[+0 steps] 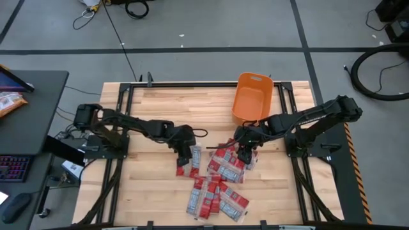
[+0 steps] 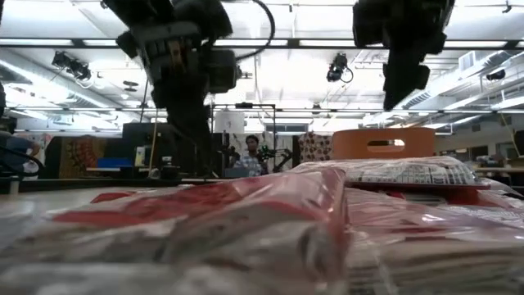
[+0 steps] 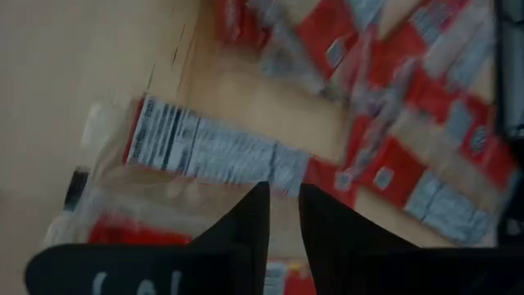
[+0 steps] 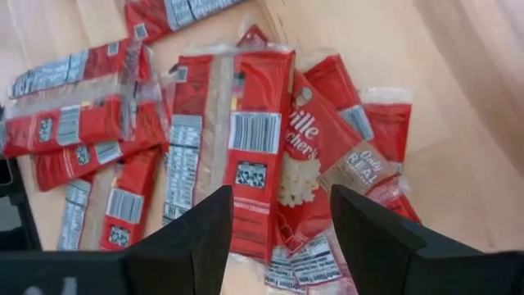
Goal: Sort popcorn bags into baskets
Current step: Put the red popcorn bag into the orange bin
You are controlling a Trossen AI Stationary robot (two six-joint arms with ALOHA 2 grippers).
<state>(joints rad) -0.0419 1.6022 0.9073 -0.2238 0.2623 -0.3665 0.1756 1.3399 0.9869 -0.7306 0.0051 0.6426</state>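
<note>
Several red popcorn bags with white label panels lie in a loose overlapping pile point(image 1: 220, 182) on the wooden table, near its front middle. My left gripper point(image 1: 190, 153) is just left of the pile, part open above one popcorn bag point(image 3: 205, 152). My right gripper point(image 1: 246, 152) hangs open above the pile's far right part. In the right wrist view its fingers point(image 4: 282, 221) stand on either side of a bag point(image 4: 246, 139) lying below, apart from it. The orange basket point(image 1: 252, 99) stands at the far edge, right of centre, and is empty. My left gripper has nothing between its two nearly shut fingers. The fingers slant down from the table's left and stand above the bag.
Black frame rails point(image 1: 128, 96) run along the table's sides. Bare wood point(image 1: 147, 191) lies near the front left. A dark desk point(image 1: 38, 83) with a keyboard point(image 1: 13, 169) stands left of the table. A person point(image 2: 252, 152) sits in the room far behind.
</note>
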